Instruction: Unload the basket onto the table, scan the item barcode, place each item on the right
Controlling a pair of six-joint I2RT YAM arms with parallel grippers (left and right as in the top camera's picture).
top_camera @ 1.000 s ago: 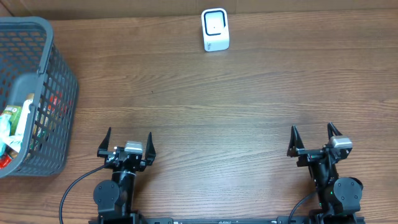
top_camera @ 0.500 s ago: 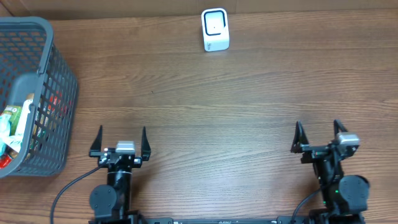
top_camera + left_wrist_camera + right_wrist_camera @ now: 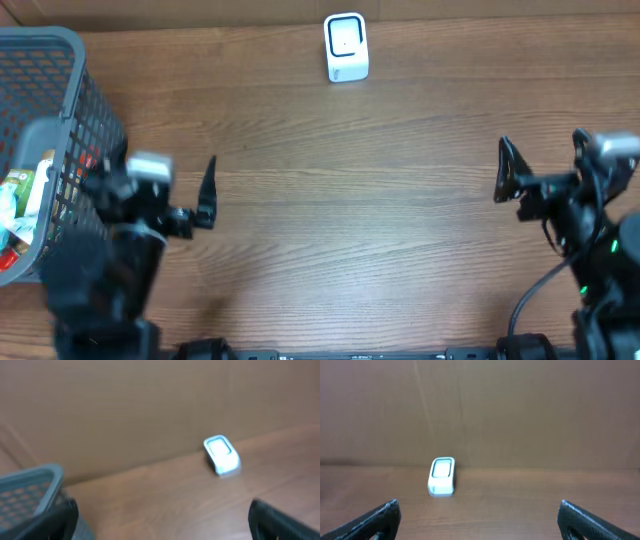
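Note:
A white barcode scanner [image 3: 346, 47] stands upright at the table's far edge; it also shows in the left wrist view as the scanner [image 3: 221, 454] and in the right wrist view as the scanner [image 3: 441, 476]. Packaged items [image 3: 24, 200] lie in the grey mesh basket [image 3: 95, 110] at the far left. My left gripper [image 3: 155, 178] hangs open beside the basket's right wall, nothing between its fingers [image 3: 285, 522]. My right gripper [image 3: 542, 150] is open and empty at the right side, well clear of the scanner, with its fingers [image 3: 370, 522] spread wide.
The basket's rim [image 3: 30, 482] fills the lower left of the left wrist view. A brown cardboard wall [image 3: 520, 410] backs the wooden table [image 3: 350, 200] behind the scanner.
Both arms have lifted from the table's near edge. The left gripper swung left toward the basket; the right gripper moved up and to the right. Both stayed open.

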